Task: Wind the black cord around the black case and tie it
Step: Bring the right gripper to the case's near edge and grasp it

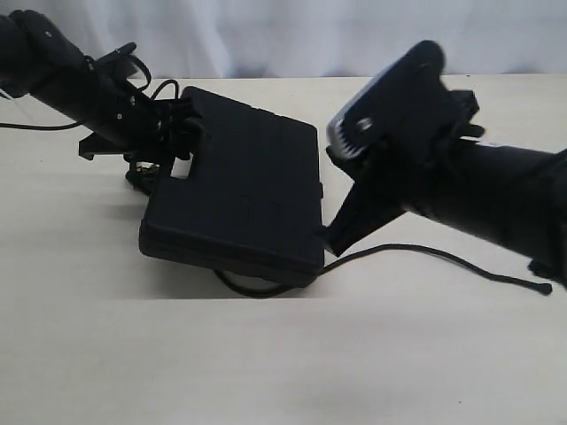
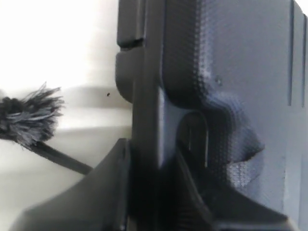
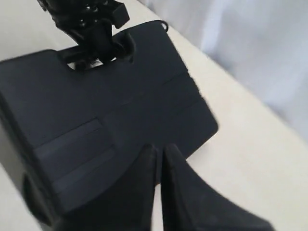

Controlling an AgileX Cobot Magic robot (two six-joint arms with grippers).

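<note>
— What do we have around the matte, ribbed black case (image 1: pixel 239 190) on the table (image 1: pixel 266 372)?
— We see the left gripper (image 2: pixel 150 159) straddling its handle bar; whether it grips, we cannot tell. The right gripper (image 3: pixel 158 154), pinched together and empty, stands just beside the opposite edge. The braided black cord (image 1: pixel 443 257) runs underneath, with its frayed tuft (image 2: pixel 29 120) by the handle.

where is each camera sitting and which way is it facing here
exterior: off the arms, looking down across the table at the black case; both arms show.
left wrist: on the left arm, close against the case's handle slot; left pincer straddles its rim.
right wrist: on the right arm, looking over the case; shut right pincer in front.
shared: all see the case.
</note>
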